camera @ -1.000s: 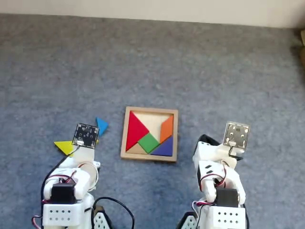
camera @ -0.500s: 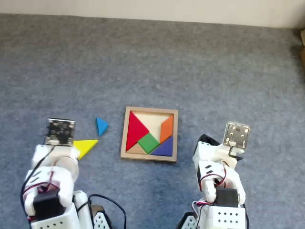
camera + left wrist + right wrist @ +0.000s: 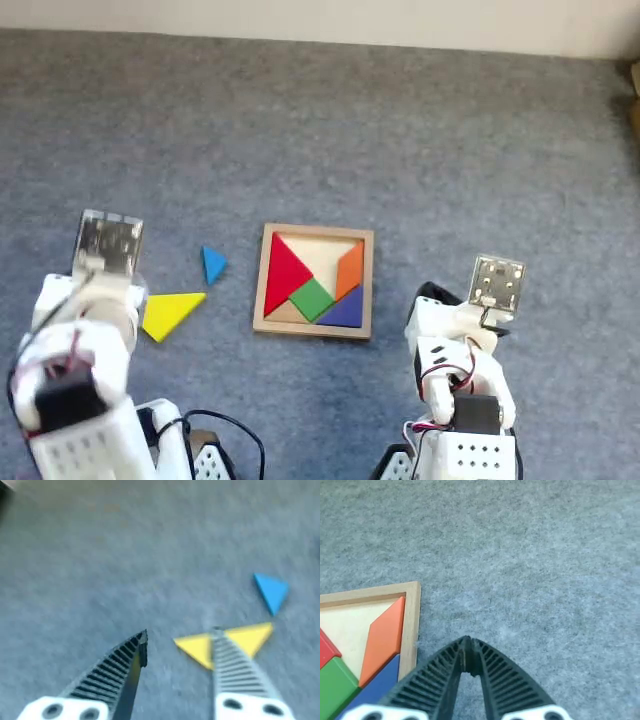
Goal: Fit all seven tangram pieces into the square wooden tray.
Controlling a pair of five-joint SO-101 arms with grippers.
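Work looks a little past halfway. At the far left of the high view stands the left arm. In its wrist view the left gripper (image 3: 180,636) has its jaws spread wide and empty above the grey carpet (image 3: 400,130), with one finger crossing in front of the large yellow wooden triangle (image 3: 172,313); whether it touches I cannot tell. Just right of that piece, and apart from it, lies the small blue wooden triangle (image 3: 213,264). Both are outside the tray and have yet to be placed. At the centre sits the square wooden tray (image 3: 312,330), holding five pieces: a large red triangle (image 3: 286,272) at its left, a green square (image 3: 313,298) low in the middle, an orange parallelogram (image 3: 349,272) at upper right, a blue-violet triangle (image 3: 345,311) at lower right and a small tan triangle at lower left. Bare pale wood shows along the top — room, I judge, for the loose pieces. At lower right the right gripper (image 3: 468,656) is pressed together on nothing, over carpet just beside the tray's right rim. I count seven pieces.
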